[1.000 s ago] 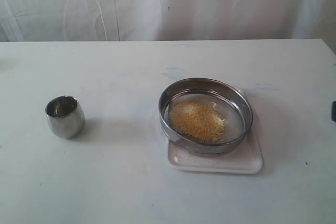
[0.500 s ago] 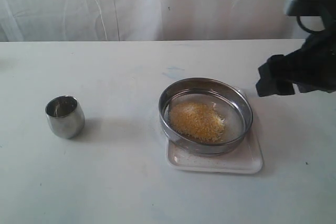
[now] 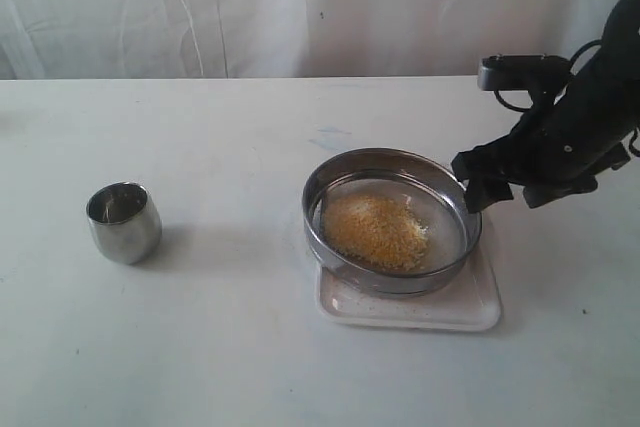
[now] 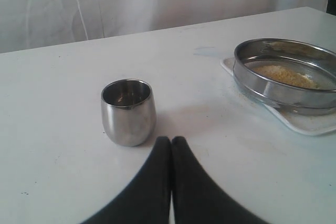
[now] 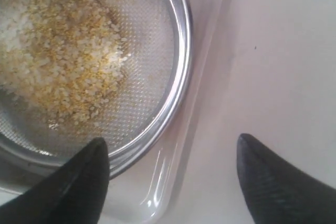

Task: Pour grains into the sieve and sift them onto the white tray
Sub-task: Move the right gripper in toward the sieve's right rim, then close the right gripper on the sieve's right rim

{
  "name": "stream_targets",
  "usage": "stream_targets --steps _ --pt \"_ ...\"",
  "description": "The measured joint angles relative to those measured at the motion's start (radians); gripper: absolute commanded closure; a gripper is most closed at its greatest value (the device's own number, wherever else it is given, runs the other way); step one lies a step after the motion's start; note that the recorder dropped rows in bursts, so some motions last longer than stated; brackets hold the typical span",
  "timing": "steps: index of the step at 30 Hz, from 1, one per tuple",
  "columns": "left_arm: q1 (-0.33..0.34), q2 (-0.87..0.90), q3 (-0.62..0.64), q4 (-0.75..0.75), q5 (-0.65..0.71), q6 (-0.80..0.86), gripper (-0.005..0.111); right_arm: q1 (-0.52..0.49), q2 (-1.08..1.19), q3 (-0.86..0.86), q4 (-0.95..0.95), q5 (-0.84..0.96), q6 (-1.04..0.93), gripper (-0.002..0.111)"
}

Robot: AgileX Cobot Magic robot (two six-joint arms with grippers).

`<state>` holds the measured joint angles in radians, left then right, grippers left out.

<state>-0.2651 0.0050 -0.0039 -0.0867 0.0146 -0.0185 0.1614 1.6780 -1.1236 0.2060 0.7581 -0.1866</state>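
Observation:
The sieve (image 3: 392, 219) rests on the white tray (image 3: 420, 309) right of the table's middle, holding a heap of golden grains (image 3: 375, 231) with paler bits. My right gripper (image 3: 478, 183) hangs open just above the sieve's right rim; in the right wrist view one of its fingers is over the rim (image 5: 168, 124) and the other over bare table, the tray's corner (image 5: 157, 192) between them. The left gripper (image 4: 171, 141) is shut and empty, well short of the steel cup (image 4: 128, 111). It is out of the exterior view.
The small steel cup (image 3: 124, 222) stands upright at the left of the white table (image 3: 220, 347), and I see no grains in it. A white curtain (image 3: 300, 7) hangs behind the table's far edge.
The right arm came in from the right edge and has dropped down and left to the sieve's right rim. Cup, sieve and tray have not moved.

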Motion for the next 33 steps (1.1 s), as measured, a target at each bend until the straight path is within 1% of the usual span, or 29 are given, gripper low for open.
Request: stream_targets --steps 14,16,20,30,33 --pt "0.0 0.0 0.0 0.0 0.0 0.0 0.107 -0.005 0.161 -0.053 0.067 -0.071 -0.063 0.045" --pt "0.0 0.0 0.0 0.0 0.0 0.0 0.107 -0.005 0.177 -0.06 0.078 -0.078 -0.068 0.047" --pt "0.0 0.0 0.0 0.0 0.0 0.0 0.107 -0.005 0.2 -0.08 0.092 -0.085 -0.072 0.055" --pt "0.0 0.0 0.0 0.0 0.002 0.0 0.107 0.011 0.258 -0.098 0.109 -0.087 -0.095 0.056" --pt "0.0 0.0 0.0 0.0 0.002 0.0 0.107 0.018 0.264 -0.098 0.11 -0.089 -0.101 0.059"
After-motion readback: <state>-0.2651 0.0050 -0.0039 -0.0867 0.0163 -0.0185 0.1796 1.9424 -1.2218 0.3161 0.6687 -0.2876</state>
